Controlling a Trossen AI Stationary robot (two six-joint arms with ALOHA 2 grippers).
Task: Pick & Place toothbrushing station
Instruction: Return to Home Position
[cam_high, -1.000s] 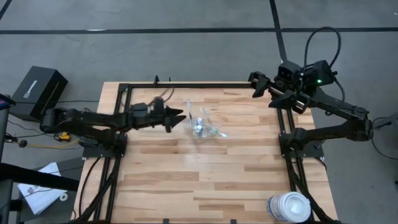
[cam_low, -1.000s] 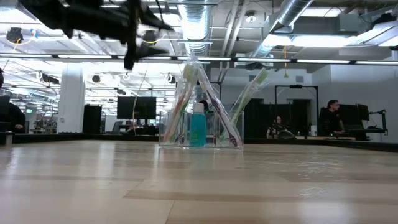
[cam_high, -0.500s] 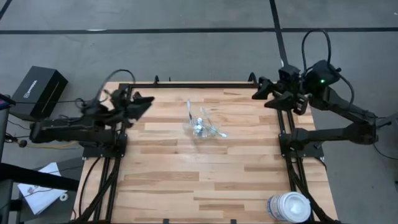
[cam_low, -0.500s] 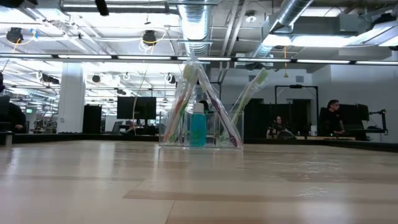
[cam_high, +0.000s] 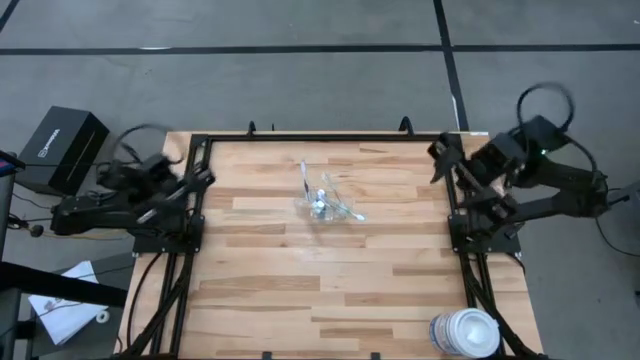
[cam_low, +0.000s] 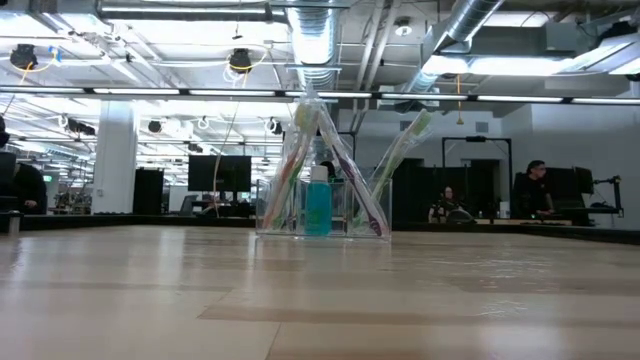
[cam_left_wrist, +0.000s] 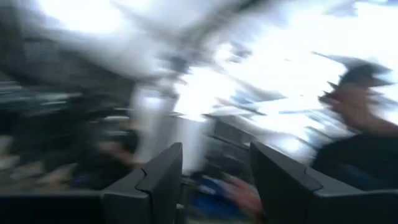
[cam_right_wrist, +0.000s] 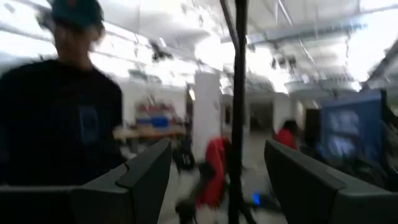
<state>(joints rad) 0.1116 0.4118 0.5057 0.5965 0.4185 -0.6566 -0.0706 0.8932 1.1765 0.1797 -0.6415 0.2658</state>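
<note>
On the wooden table, white tub well apart from clear organizer.

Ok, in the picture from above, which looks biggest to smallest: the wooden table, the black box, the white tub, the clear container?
1. wooden table, by far
2. black box
3. white tub, clearly smaller than the box, so that pair is not close
4. clear container, smallest
</note>
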